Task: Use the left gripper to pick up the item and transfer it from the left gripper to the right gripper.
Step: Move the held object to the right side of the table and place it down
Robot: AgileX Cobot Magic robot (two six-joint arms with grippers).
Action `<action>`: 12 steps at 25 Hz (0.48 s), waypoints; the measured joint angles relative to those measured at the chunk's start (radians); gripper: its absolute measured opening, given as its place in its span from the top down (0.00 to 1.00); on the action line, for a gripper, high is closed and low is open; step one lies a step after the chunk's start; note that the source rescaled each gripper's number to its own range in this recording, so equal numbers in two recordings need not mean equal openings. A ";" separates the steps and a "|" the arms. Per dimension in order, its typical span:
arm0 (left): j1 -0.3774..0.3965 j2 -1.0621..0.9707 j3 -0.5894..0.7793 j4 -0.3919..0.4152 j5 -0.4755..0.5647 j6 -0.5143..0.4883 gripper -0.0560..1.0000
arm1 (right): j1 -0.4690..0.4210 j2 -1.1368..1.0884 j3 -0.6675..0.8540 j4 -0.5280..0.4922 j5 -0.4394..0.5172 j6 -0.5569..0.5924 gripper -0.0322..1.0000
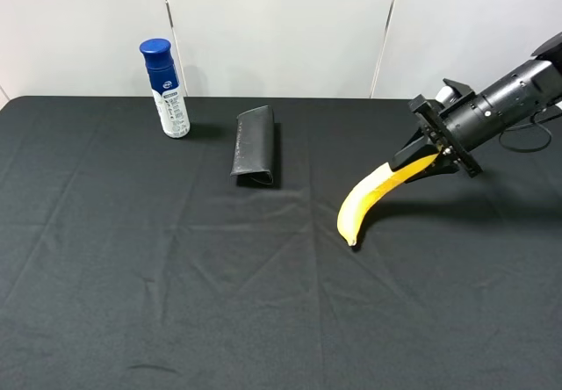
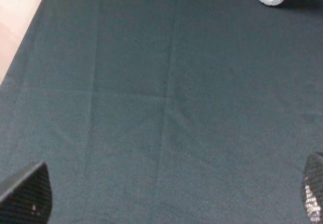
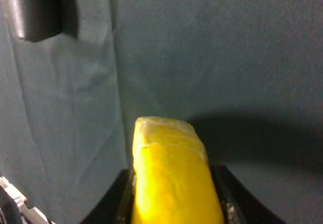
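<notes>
While my right gripper clamps the banana, its long axis points down-left; the left gripper's fingers are spread, holding nothing.

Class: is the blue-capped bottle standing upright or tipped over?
Upright: the bottle stands on its base on the black cloth, cap on top.

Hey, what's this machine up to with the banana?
The right gripper is shut on one end of the banana and holds it above the black tablecloth, the free end drooping toward it. The left gripper is open and empty, off to the left. A blue-capped bottle and a black pouch sit untouched.
</notes>
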 joint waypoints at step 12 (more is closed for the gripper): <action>0.000 0.000 0.000 0.000 0.000 0.000 0.00 | 0.000 0.030 -0.006 -0.005 -0.061 0.010 0.20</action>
